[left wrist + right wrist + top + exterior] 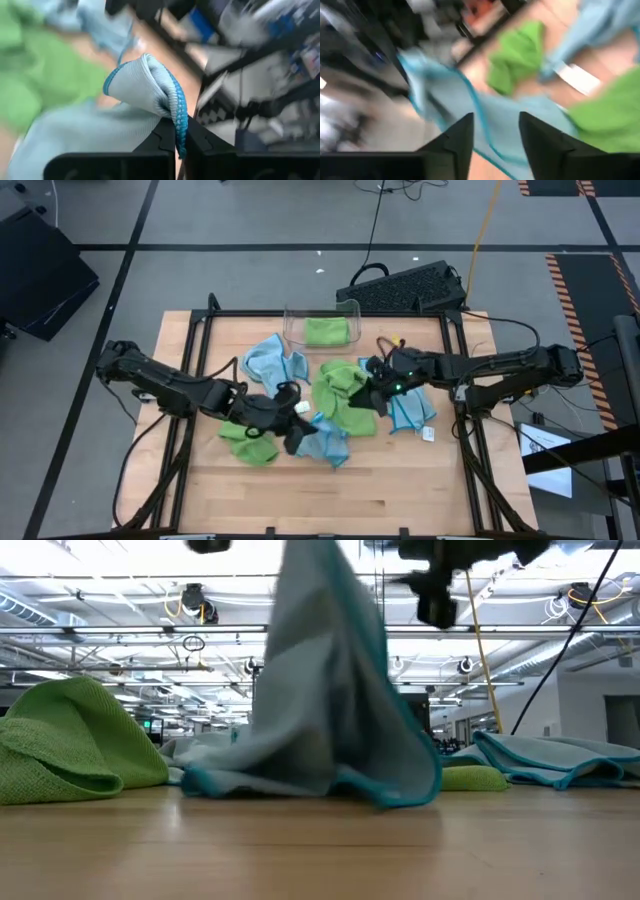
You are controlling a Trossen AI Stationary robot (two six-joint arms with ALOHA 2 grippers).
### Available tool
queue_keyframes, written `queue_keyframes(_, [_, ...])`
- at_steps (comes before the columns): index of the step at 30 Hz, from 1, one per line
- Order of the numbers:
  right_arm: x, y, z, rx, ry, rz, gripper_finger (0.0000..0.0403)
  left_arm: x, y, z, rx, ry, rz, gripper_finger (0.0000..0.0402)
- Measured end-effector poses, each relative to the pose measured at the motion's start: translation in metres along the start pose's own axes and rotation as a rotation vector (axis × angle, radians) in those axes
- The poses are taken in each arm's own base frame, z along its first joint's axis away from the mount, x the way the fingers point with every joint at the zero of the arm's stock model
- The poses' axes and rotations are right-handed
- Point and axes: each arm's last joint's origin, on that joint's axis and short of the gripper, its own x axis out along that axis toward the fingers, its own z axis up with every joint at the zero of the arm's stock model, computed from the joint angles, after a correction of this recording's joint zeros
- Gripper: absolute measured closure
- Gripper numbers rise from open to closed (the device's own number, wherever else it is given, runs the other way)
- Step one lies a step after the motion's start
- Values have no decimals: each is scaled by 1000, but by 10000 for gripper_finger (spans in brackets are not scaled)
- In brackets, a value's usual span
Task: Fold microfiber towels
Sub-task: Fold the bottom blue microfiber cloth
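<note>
My left gripper (297, 428) is shut on a light blue towel (326, 444) near the table's middle. In the low view this towel (320, 710) rises like a tent from the table. My right gripper (374, 392) is open, hovering over a green towel (340, 395) and another light blue towel (408, 412), and touches nothing. In its wrist view the open fingers (495, 137) stand before the blue towel that my left gripper holds. A further green towel (248, 444) and a blue towel (272, 362) lie crumpled on the table. A green towel (327, 331) lies in the clear bin (350, 308). My left gripper pinches the blue towel's darker stitched hem (179, 120) between its two fingers. A fold of the cloth (142, 82) bulges out past the fingertips. The towel hangs below the gripper, and its lower part (300, 785) rests on the table.
A black case (405, 285) lies beyond the table's far edge. A small white tag (428, 434) lies near the right blue towel. The table's near half (330, 500) is bare wood.
</note>
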Motion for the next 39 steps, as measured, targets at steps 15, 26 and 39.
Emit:
queue_keyframes(15, [41, -23, -76, -342, 193, -89, 121, -2, 11, -8, -83, 138, 86, 390])
queue_keyframes(26, [83, -58, -110, -900, 229, -110, 159, -2, 13, -8, -85, 126, 108, 386])
queue_keyframes(39, [103, -62, -126, -1171, 183, -142, 234, -2, 16, -9, -97, 126, 144, 384])
